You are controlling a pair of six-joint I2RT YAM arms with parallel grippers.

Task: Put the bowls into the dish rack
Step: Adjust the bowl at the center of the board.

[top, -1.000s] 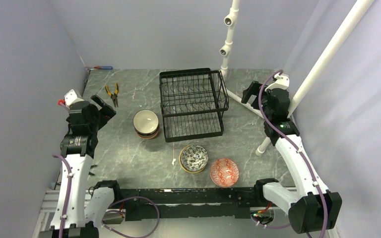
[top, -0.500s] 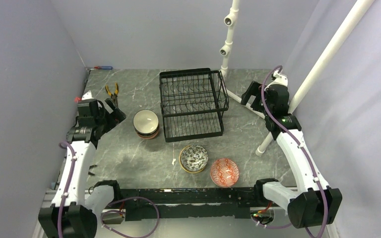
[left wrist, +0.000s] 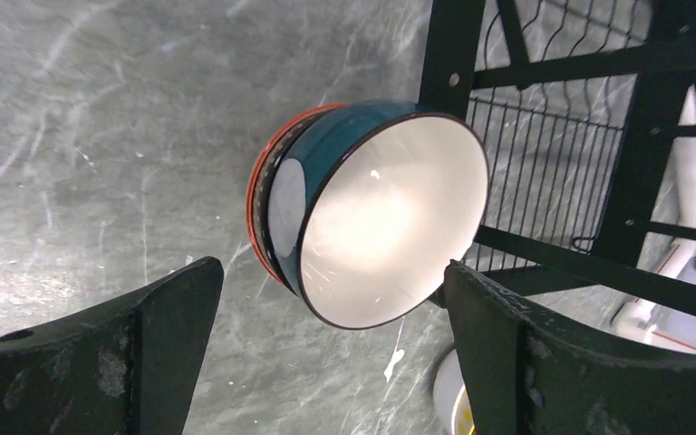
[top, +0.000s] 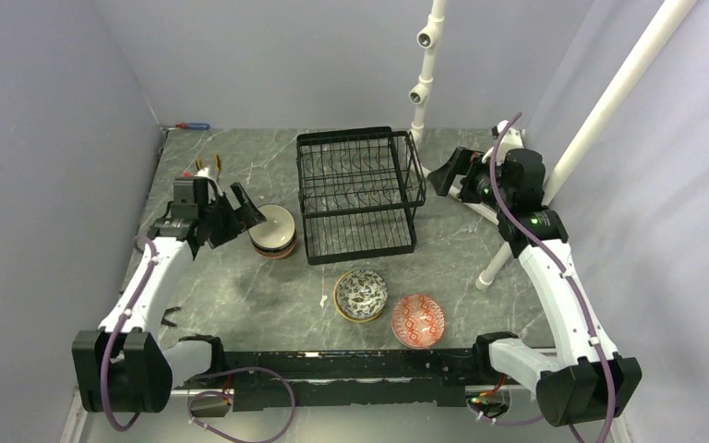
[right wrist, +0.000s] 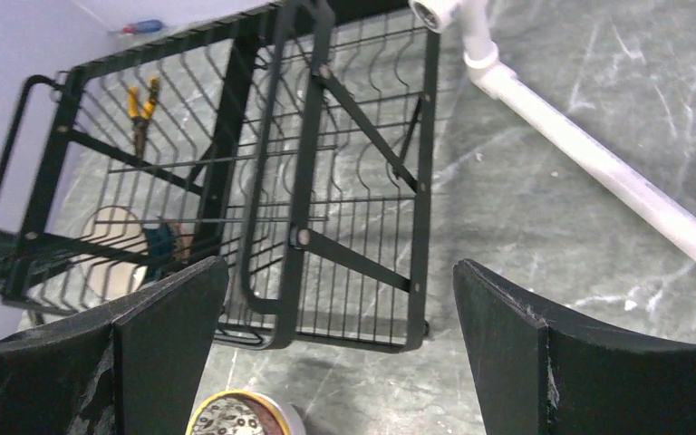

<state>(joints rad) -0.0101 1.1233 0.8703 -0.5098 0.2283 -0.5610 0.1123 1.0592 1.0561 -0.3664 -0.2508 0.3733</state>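
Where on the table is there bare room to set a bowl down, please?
The table is bare near-left, between the stacked bowls, the blue-patterned bowl and the left arm. Another strip lies between the dish rack and the white pipe foot. It is crowded beside the stack, where the left gripper hovers open.

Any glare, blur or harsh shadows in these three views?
Left wrist: the teal bowl's white inside shows only a small highlight, and its rim is sharp. Right wrist: the rack reads clearly, with no glare. Top view: even light, soft shadows, a faint sheen on the table.
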